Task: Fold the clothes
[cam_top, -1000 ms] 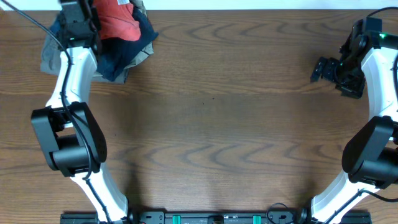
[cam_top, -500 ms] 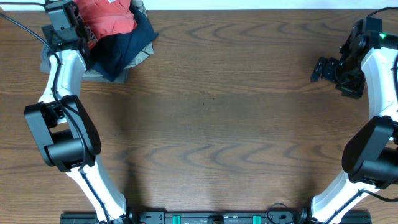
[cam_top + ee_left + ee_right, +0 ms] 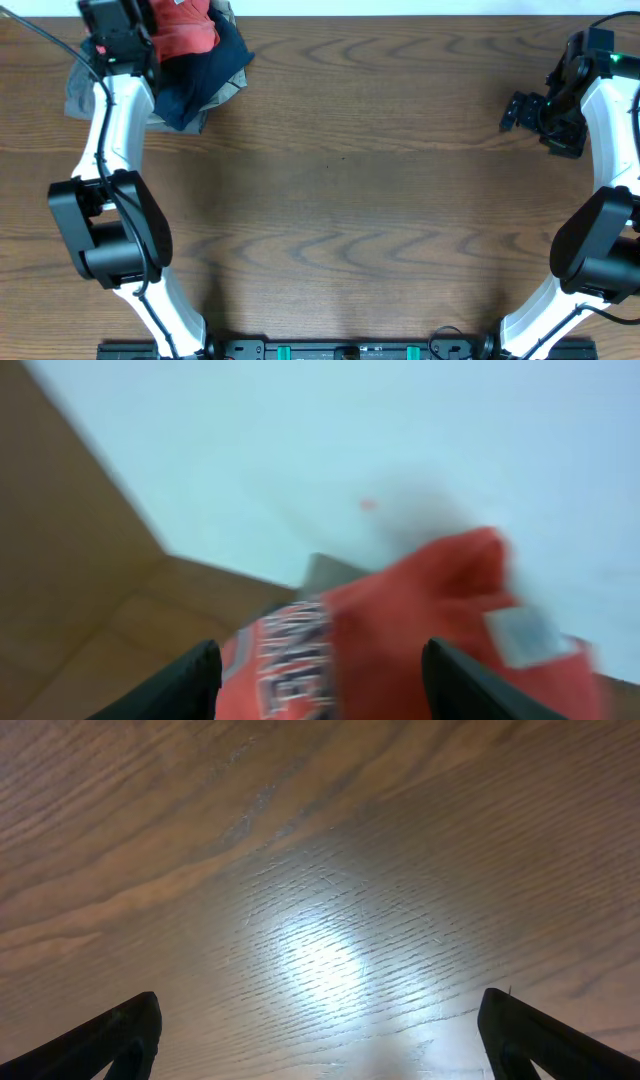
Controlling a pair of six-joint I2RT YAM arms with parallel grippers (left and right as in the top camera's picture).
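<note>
A heap of clothing lies at the far left corner of the table (image 3: 340, 180). A grey-khaki garment (image 3: 78, 97) spreads out at the bottom toward the left edge. A dark navy garment (image 3: 212, 75) is bunched over it. The coral-red T-shirt (image 3: 188, 28) sits crumpled on top, right against the far edge.

The left arm (image 3: 112, 120) reaches from the near edge along the left side up to this heap. Seen from overhead, its black head hangs over the left part of the pile, just beside the red cloth. The left gripper (image 3: 320, 660) appears in its own wrist view, heavily blurred. Its two dark fingers (image 3: 190, 680) stand partly apart. Red fabric fills the gap between them and runs on past the right-hand one. A band of lettering (image 3: 292, 660) shows on the cloth near the left-hand finger, and a small pale label (image 3: 525, 635) sits on a raised fold. The blur hides whether the pads press on the fabric.

The right arm (image 3: 610, 130) curves up along the right edge. Overhead, the right gripper (image 3: 318, 1010) is near that edge, toward the far right corner. It points almost straight down and is well apart from the clothes. Its fingers (image 3: 120, 1035) are spread wide at the lower corners of the wrist view. Only wood grain with a bright patch of glare lies between them, and they hold nothing.
</note>
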